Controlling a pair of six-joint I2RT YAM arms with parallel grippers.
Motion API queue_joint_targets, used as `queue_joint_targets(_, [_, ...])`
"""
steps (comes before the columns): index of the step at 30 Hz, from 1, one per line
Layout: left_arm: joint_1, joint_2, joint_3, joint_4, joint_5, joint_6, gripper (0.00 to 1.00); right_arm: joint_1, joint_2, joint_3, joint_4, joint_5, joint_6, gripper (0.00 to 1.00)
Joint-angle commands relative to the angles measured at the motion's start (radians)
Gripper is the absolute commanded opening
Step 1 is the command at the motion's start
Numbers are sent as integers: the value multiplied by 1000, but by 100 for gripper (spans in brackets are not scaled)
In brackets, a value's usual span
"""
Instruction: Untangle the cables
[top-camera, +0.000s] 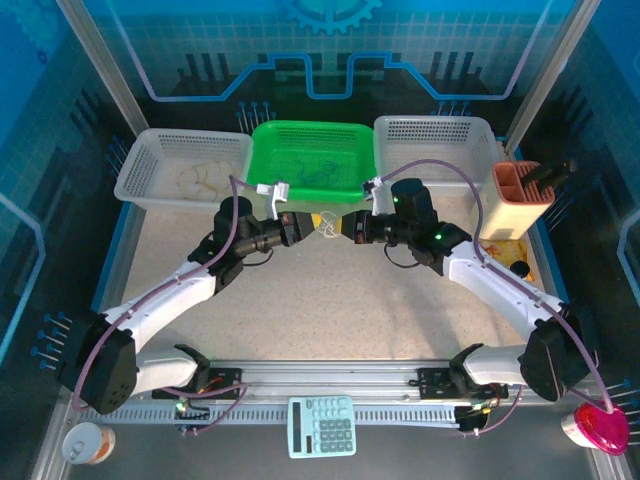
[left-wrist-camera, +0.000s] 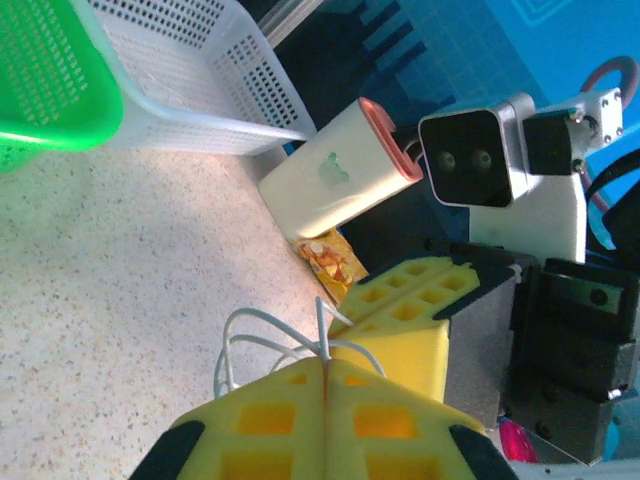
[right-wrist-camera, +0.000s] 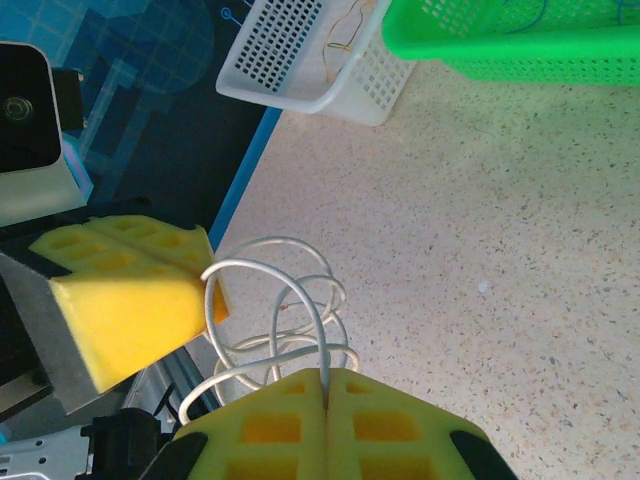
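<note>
Both arms are clamped on the same white cable (top-camera: 327, 226). The left gripper (top-camera: 308, 227) and right gripper (top-camera: 346, 227) are each pinched shut on it, tip to tip over the middle of the table (top-camera: 400, 300), just near of the green basket (top-camera: 262, 170). The cable sits as a small coil of crossed loops between them. The grip line runs left-right and neither arm is nearer. Next move is probably the left gripper opening and closing again. Risk: the crossed loops could cinch into a knot.
</note>
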Motion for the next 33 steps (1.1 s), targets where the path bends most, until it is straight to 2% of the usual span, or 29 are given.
queue_joint_targets(1, [-5, -15, -1, 1, -34, 15, 0, -17, -32, 0, -13, -12, -10, 0])
queue_joint_targets(10, [11, -111, -25, 33, -128, -15, 0, -118, -70, -91, -27, 3, -13, 0])
queue_joint_targets(17, [42, -152, -12, 31, -126, -31, 0, -145, -89, -127, -91, 100, -49, 0])
queue_joint_targets(21, [47, -125, 30, -7, -62, -8, 0, -148, -92, -140, -65, 48, -43, 0])
queue_joint_targets(23, [47, -88, 63, -62, -3, 25, 26, -149, -94, -131, -56, 20, -35, 0])
queue_joint_targets(25, [33, -58, 77, -102, 39, 65, 44, -148, -95, -124, -26, -25, -12, 0])
queue_joint_targets(29, [7, -38, 16, 0, 68, 33, 61, -148, -86, -115, 50, -120, 59, 0])
queue_joint_targets(33, [-12, -38, -26, 93, 63, 8, 64, -147, -81, -94, 108, -168, 118, 0])
